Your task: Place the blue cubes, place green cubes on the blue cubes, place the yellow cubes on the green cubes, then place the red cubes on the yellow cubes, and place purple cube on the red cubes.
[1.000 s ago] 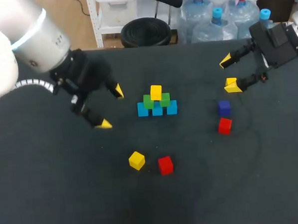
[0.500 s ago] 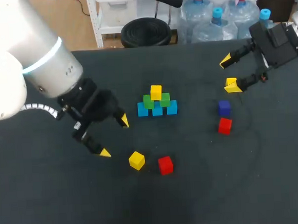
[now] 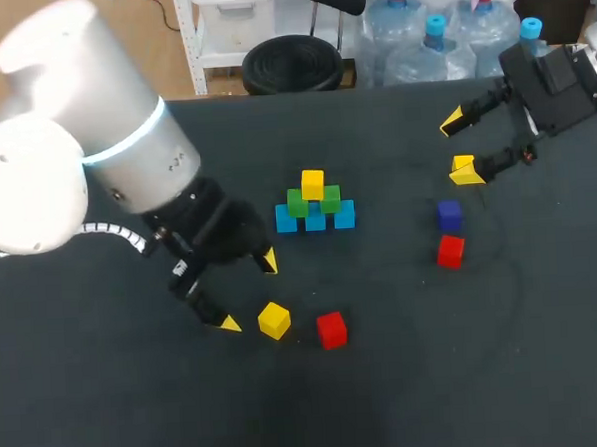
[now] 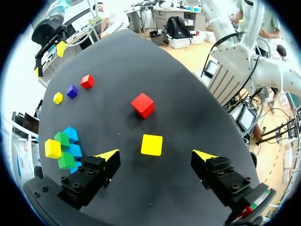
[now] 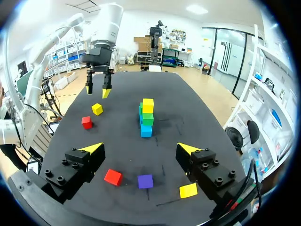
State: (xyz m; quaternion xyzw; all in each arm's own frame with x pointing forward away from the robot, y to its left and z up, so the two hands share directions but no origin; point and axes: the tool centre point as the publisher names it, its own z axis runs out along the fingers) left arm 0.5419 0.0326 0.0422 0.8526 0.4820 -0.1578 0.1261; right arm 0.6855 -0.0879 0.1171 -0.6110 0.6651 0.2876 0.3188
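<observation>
the stack (image 3: pixel 315 208) serves as the landmark: 3 blue cubes (image 3: pixel 316 220) in a row on the table (image 3: pixel 407 378), 2 green cubes (image 3: pixel 298 202) on them, and the top yellow cube (image 3: pixel 312 183) sitting about over the seam between the greens.

the step in hand looks like picking the loose yellow cube (image 3: pixel 275 320), which lies on the robot's side of the stack, well apart from it. the left end effector (image 3: pixel 248 292) hangs just beside this cube, on the side away from the stack's right end. its fingers are spread wide and hold nothing. in the left wrist view the cube is just ahead of the gap between the fingers, not yet inside it.

to do this well, i would:
- bring the gap squarely over the cube before going down
- line the fingers up with 2 flat opposite faces, since from above the cube looks slightly turned relative to the stack's row
- close only once both tips are below the cube's upper edge

a red cube (image 3: pixel 331 329) lies near the yellow one, also on the robot's side of the stack. the finger on that side should come down between them without nudging it.

the green row seems to offer little free room, so the later placement will likely need care.

off the stack's right end, well apart, the right end effector (image 3: pixel 459 149) is wide and empty. a second loose yellow cube (image 3: pixel 463 163) lies by one of its fingers. the purple cube (image 3: pixel 449 215) and another red cube (image 3: pixel 450 251) lie near it too.
</observation>
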